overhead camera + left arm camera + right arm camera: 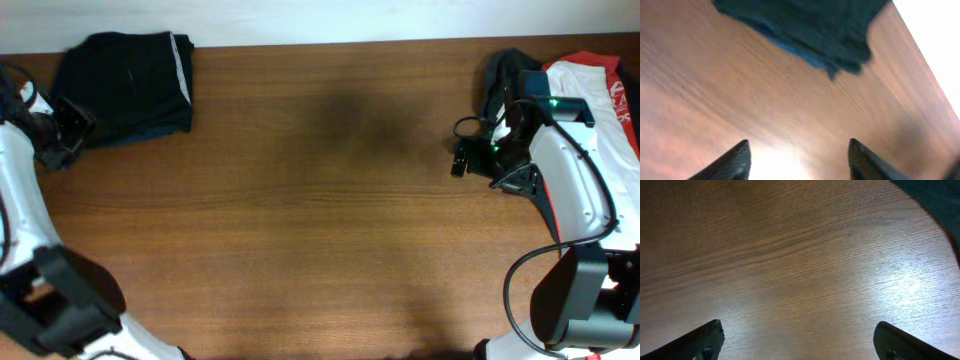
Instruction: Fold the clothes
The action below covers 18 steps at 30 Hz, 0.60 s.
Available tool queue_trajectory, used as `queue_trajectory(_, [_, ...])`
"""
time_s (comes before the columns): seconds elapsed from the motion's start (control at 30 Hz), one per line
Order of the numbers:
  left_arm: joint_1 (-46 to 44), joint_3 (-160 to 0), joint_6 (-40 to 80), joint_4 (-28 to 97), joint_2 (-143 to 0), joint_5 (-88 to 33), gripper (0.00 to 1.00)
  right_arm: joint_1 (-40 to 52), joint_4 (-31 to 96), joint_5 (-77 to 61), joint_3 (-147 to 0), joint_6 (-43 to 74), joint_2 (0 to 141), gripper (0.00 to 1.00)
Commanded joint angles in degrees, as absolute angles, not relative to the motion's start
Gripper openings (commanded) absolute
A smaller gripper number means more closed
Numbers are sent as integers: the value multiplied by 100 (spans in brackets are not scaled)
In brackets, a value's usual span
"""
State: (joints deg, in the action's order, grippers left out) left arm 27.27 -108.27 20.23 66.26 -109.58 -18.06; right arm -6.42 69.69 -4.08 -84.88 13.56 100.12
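A folded dark navy garment [130, 85] with a pale stripe lies at the table's far left; it also shows at the top of the left wrist view [810, 30]. A heap of unfolded clothes [600, 85], red, white and dark, sits at the far right; a dark edge of it shows in the right wrist view [940, 202]. My left gripper [65, 135] is open and empty by the near edge of the folded garment, over bare wood [797, 150]. My right gripper [462, 155] is open and empty over bare wood [797, 327], just left of the heap.
The brown wooden table [320, 220] spans the view, with its far edge against a white wall [320, 20]. Both arm bases stand at the near corners.
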Motion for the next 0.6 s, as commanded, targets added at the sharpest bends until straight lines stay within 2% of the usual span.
queue_trajectory(0.0, [2311, -10886, 681, 7352, -9985, -3118, 78, -663, 6960, -333, -8580, 1400, 9915, 99])
queue_trajectory(0.1, [1503, -10886, -257, 8322, -9021, -3358, 81, -663, 6960, -333, -8580, 1400, 9915, 99])
queue_trajectory(0.17, [797, -10886, -440, 8680, -8455, -3367, 83, -663, 6960, -336, -8580, 1400, 9915, 99])
queue_trajectory(0.2, [325, -10886, -438, 8809, -8141, -3221, 99, -663, 6960, -333, -8580, 1400, 9915, 99])
queue_trajectory(0.3, [-183, -10886, -436, 9349, -7846, -3218, 99, -663, 6960, -333, -8580, 1400, 9915, 99])
queue_trajectory(0.4, [-193, -10886, -440, 9653, -7819, -3210, 99, -663, 6960, -336, -8580, 1400, 9915, 99])
queue_trajectory(0.53, [-585, -10431, -864, 9546, -7813, -2858, 99, -663, 6960, -333, -8580, 1400, 9915, 99])
queue_trajectory(0.57, [-725, -10018, -1094, 9037, -7673, -2860, 99, -663, 6960, -333, -8580, 1400, 9915, 99])
